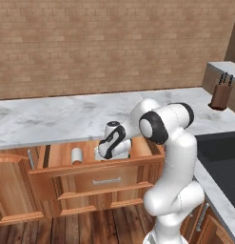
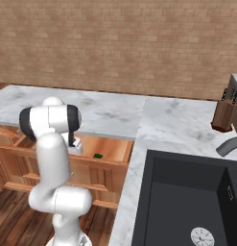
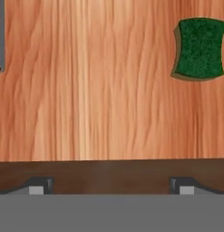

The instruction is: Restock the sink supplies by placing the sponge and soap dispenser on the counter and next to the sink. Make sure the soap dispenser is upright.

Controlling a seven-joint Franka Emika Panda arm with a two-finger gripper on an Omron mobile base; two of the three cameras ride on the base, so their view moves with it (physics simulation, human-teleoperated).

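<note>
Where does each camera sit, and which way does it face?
Left base view: behind the arm's left, facing the open drawer; arm rises lower right.
Right base view: behind its right, over the sink; arm lower left.
Hand view: looking down into the drawer at the sponge; claw tips below.
Both base views share the counter.

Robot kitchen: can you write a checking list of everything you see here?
Surface: marble counter, bare near the open drawer.
Job's things: green sponge flat on the drawer floor; soap dispenser lying on its side in the drawer; sink dark, with a drain.
Clutter: knife block by the far corner.
Grippers: gripper above the drawer floor, fingers apart, holding nothing, sponge off to one side.
Cables: nothing seen.
Surroundings: brick wall, wood floor.
</note>
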